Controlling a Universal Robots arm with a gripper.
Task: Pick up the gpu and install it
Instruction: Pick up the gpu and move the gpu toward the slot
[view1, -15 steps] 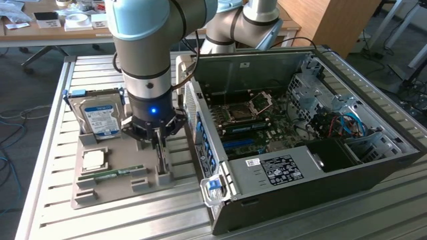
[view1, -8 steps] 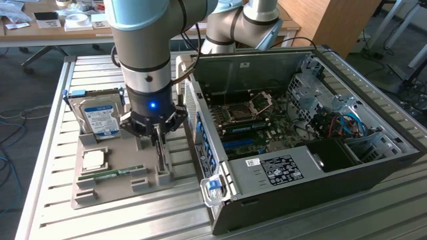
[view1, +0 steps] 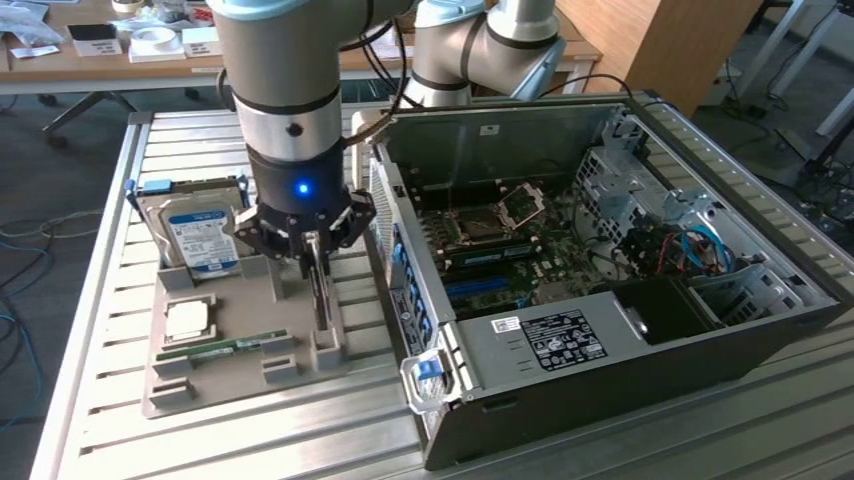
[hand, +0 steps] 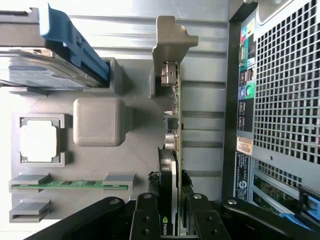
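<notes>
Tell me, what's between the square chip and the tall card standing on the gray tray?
A raised gray block of the tray sits between the square chip and the gpu, as the wrist view shows.

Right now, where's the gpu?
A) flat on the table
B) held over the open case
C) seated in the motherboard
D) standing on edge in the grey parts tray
D: the gpu stands on edge in the grey parts tray, gripper at its upper edge, outside the PC case.

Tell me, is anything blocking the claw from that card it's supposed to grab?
Nothing visible stands between them. The gripper straddles the gpu, which stands on edge in the grey tray beside the open computer case.
</notes>
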